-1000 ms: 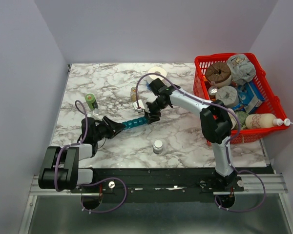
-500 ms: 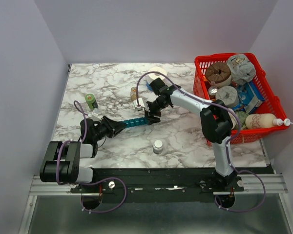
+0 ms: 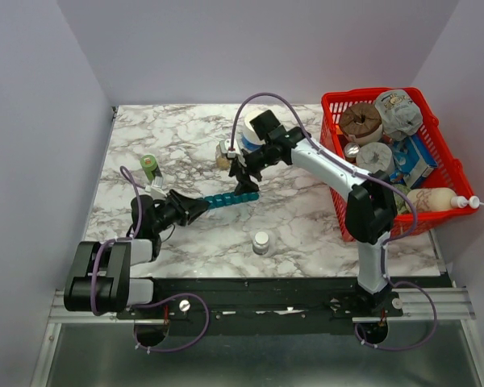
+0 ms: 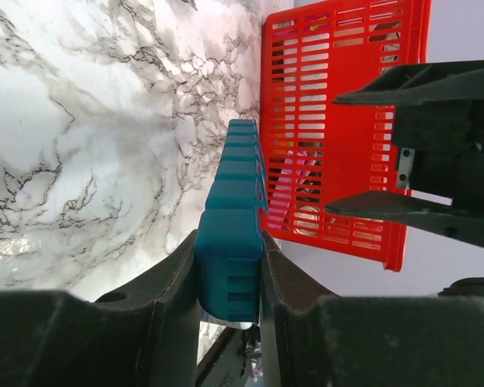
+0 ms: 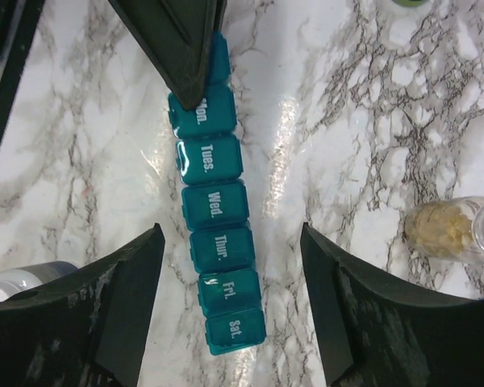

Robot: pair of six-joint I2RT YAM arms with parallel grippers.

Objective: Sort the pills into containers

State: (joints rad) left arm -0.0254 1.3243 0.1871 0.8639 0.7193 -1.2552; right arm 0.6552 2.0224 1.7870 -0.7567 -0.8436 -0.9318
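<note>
The containers are one teal strip (image 3: 228,199) of day-labelled compartments held above the marble, all visible lids closed. My left gripper (image 3: 195,208) is shut on its left end. In the left wrist view both fingers press the sides of the strip (image 4: 230,242) at the left gripper (image 4: 228,278). My right gripper (image 3: 244,174) hangs open above the strip's right end, touching nothing. In its own view the right gripper (image 5: 231,230) straddles the strip (image 5: 218,250) with wide gaps on both sides. Tan pills (image 5: 442,230) show through a small clear jar (image 3: 223,155).
A white-capped bottle (image 3: 261,241) stands near the front, a green bottle (image 3: 150,168) at the left. A red basket (image 3: 332,137) full of items sits at the right edge. A round white and blue object (image 3: 256,122) lies behind the right arm.
My right gripper has opened wider and lifted back from the strip's right end. My left gripper has tightened on the strip's left end and stays there.
</note>
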